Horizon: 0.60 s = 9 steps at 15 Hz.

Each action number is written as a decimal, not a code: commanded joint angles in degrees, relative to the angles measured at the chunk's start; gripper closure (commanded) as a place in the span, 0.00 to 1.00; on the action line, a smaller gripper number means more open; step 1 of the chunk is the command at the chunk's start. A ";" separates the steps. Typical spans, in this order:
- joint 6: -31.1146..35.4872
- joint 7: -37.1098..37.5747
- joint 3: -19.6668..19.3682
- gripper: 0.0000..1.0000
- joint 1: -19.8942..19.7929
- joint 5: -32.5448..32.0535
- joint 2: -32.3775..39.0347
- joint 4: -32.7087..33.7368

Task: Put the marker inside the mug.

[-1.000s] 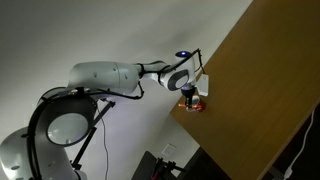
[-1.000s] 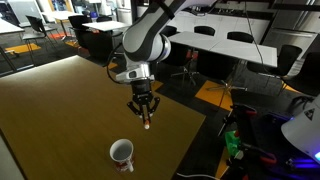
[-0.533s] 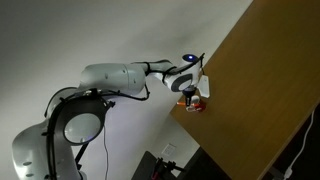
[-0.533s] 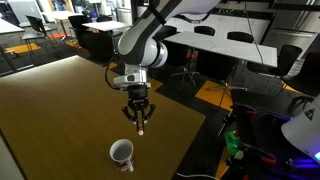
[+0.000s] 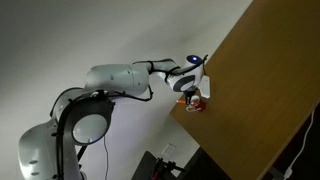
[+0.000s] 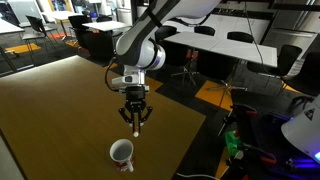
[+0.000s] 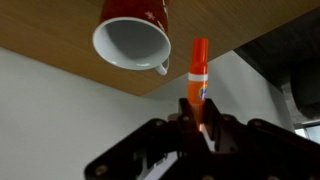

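**Marker [image 7: 198, 75] in grip, held in the air near the mug [image 7: 132, 40] and not yet over its mouth**

Your fingers [image 7: 222, 128] are clamped on one end of the marker, and the rest points down toward the surface [image 6: 50, 110]. The mug stands upright, open end up, off to one side. Treat the marker as light and stiff, with a smooth barrel that may pivot in an end grip — a hold nearer mid-barrel would be steadier. The mug looks light too, so a knock on its rim could tip it.
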 commanded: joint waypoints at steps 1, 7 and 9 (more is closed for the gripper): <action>-0.64 -2.35 -0.66 0.95 0.51 2.48 0.67 0.94; -1.57 -8.25 1.01 0.95 -0.16 8.11 4.16 3.23; -1.79 -10.32 1.35 0.95 -0.22 9.98 5.14 3.95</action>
